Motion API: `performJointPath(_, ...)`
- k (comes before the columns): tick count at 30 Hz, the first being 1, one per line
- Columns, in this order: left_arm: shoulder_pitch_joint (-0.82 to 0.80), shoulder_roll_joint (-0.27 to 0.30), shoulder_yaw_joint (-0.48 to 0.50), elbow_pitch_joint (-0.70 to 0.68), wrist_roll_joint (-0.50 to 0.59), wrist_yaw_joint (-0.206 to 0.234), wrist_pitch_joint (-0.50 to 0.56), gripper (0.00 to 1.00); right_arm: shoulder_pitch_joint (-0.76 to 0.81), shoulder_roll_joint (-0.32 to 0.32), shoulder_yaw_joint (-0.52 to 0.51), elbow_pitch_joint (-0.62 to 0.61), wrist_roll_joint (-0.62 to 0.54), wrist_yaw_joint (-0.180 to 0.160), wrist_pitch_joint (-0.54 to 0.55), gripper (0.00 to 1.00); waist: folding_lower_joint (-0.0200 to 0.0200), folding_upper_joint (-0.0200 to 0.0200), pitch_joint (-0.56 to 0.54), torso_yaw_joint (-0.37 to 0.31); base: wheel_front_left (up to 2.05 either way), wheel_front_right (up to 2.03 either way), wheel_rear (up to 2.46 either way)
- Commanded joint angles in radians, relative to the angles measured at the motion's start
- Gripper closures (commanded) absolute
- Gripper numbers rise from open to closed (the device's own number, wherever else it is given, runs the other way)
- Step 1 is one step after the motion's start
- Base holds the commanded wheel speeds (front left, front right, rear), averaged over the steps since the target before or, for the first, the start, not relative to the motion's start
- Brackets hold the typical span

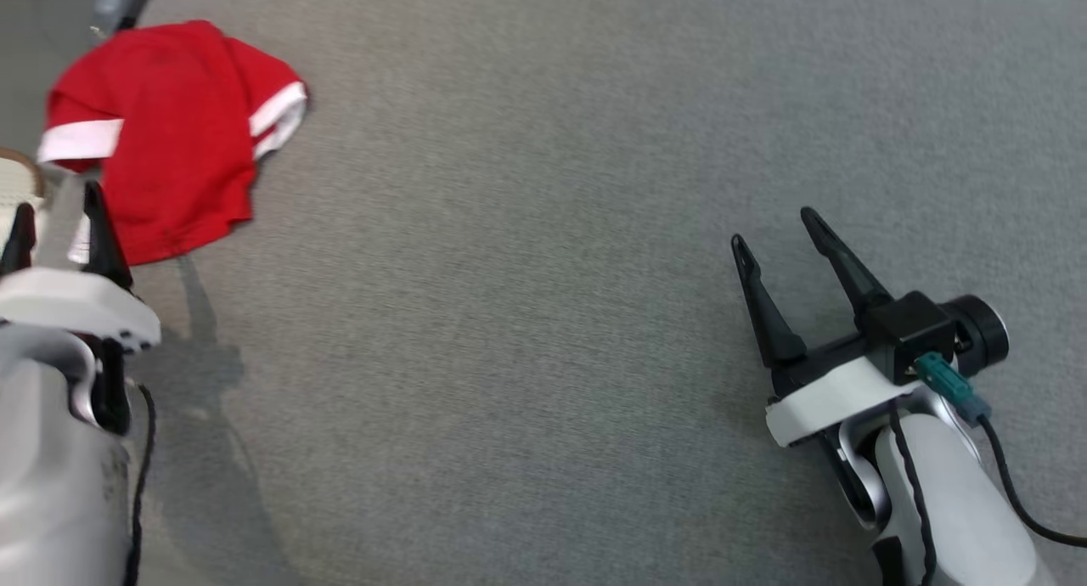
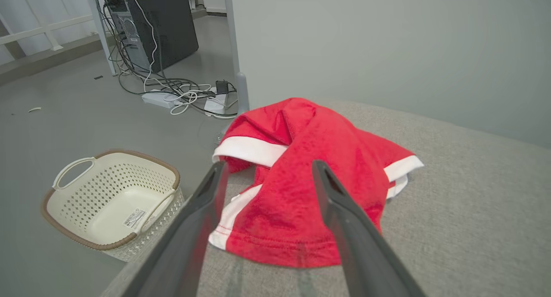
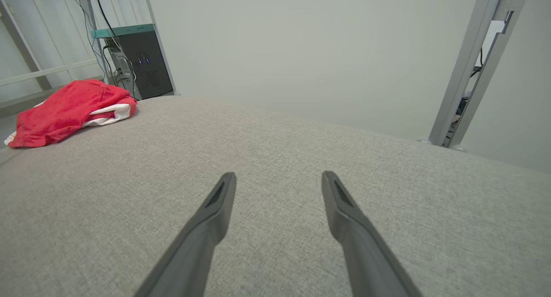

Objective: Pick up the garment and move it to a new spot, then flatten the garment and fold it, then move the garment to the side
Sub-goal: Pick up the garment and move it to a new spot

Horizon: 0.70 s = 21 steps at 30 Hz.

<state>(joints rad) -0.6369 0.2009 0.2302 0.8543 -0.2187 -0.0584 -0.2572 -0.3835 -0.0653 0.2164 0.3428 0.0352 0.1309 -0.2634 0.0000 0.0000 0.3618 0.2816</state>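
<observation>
Head view first: we only get a slice of the left gripper (image 1: 59,229) down at the left edge, its arm cut off by the frame, and its fingers cover the near corner of the garment (image 1: 170,144). The garment is red with white trim, crumpled in a heap at the far left corner of the grey surface (image 1: 543,331). Bunched like that, we can't tell what kind of garment it is. A sliver of the basket (image 1: 13,183) pokes in at the left edge, way too cropped to read there.

Left wrist view sorts that out: it's a cream basket with a brown rim, standing on the floor (image 2: 64,107) just below the surface's edge, near the garment. Inside we see a barcode sticker (image 2: 134,217) on its bottom, and the near wall is partly hidden by the left finger. The left fingers are spread wide with no grip on anything, tips over the garment's near hem. Whether they touch the cloth we can't say.

The right gripper (image 1: 773,229) sits well apart from the garment, over the surface on the right, fingers spread apart, gripping nothing. Behind the basket there's a dark computer tower (image 2: 168,26) and a tangle of cables (image 2: 172,90) on the floor.
</observation>
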Motion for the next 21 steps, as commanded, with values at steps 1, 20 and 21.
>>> performJointPath(1,-0.062,0.017,0.012,0.040,-0.023,-0.011,0.019,0.00,-0.022,-0.005,0.005,-0.019,-0.002,0.000,-0.001,0.00,0.0000,0.0000,0.080,-0.073,0.00,0.00,0.00)
performJointPath(20,-0.288,0.194,-0.007,0.353,-0.050,-0.033,0.246,1.00,-0.071,0.001,-0.015,-0.127,-0.001,0.000,-0.001,0.00,0.0000,0.0000,0.180,-0.234,0.00,0.00,0.00)
performJointPath(21,-0.294,0.199,-0.014,0.350,-0.045,-0.038,0.237,1.00,-0.066,0.002,-0.019,-0.123,0.001,0.000,-0.001,0.00,0.0000,0.0000,0.173,-0.236,0.00,0.00,0.00)
